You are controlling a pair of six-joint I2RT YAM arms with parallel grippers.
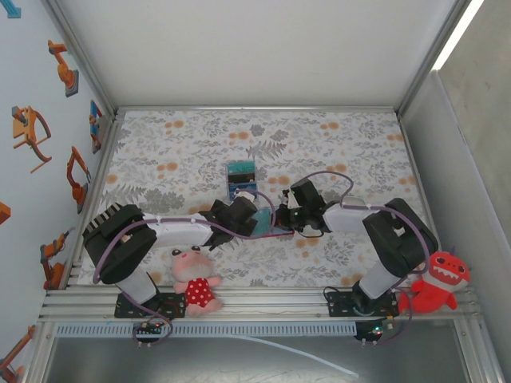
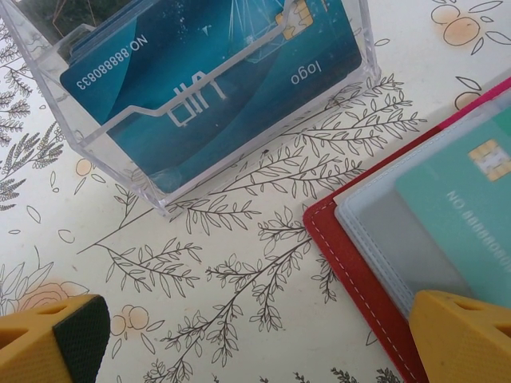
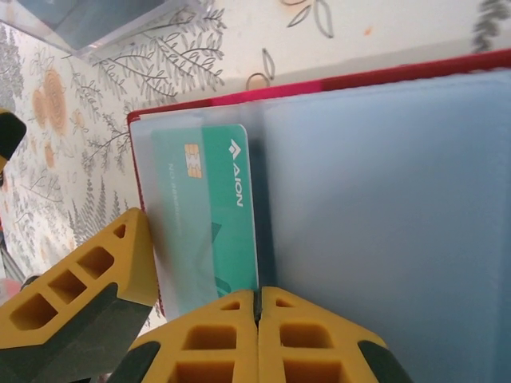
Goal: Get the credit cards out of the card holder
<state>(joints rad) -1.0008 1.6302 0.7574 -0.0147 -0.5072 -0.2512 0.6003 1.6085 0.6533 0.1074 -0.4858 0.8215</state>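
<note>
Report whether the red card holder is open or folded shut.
Open. The red card holder lies spread flat, its clear inner pockets facing up and a teal card showing on them.

The card holder (image 2: 339,263) is seen as red, leather-like material, faintly grained, with pale stitching. Its inner pockets (image 3: 383,199) are made of smooth, cloudy plastic film. A teal credit card (image 3: 219,199) is finished in glossy plastic and set with a metallic chip (image 3: 192,162). At the upper left of the left wrist view, a box (image 2: 120,159) of clear, glossy hard plastic is shown. The table cover (image 2: 239,279) is printed and matt.
</note>
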